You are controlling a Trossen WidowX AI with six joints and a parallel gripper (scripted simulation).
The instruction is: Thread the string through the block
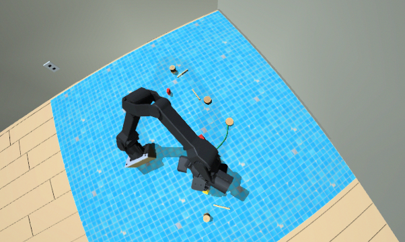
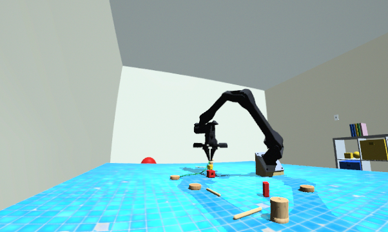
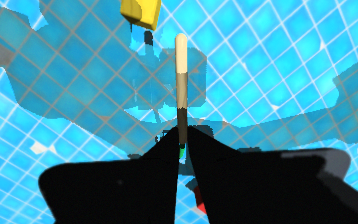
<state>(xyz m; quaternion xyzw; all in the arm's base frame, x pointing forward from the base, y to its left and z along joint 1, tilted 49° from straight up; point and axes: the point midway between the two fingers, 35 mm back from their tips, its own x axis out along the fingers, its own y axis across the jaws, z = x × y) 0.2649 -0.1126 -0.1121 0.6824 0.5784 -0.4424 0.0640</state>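
My gripper [image 2: 211,156] [image 3: 182,132] is shut on the thin wooden stick [image 3: 181,70] [image 2: 211,160], which points sideways above the table. A green string [image 1: 223,139] [image 2: 191,174] runs from the stick's held end to the round wooden button [image 1: 229,121] [image 2: 174,177]. The red block [image 1: 201,136] [image 2: 210,173] with the hole stands on the table, partly hidden under the arm in the top view. A small yellow cube [image 1: 206,192] [image 2: 210,166] [image 3: 141,12] lies just beyond the stick's tip.
Loose sticks [image 1: 221,206] [image 1: 196,94] [image 1: 182,73] [image 2: 247,212] [image 2: 213,192] lie about. Round wooden pieces [image 1: 206,218] [image 1: 207,99] [image 1: 172,68] [image 2: 279,209] [image 2: 194,186] [image 2: 307,188] and a small red post [image 1: 168,91] [image 2: 265,189] stand on the table. The arm's base [image 1: 140,159] [image 2: 267,167] is at the left.
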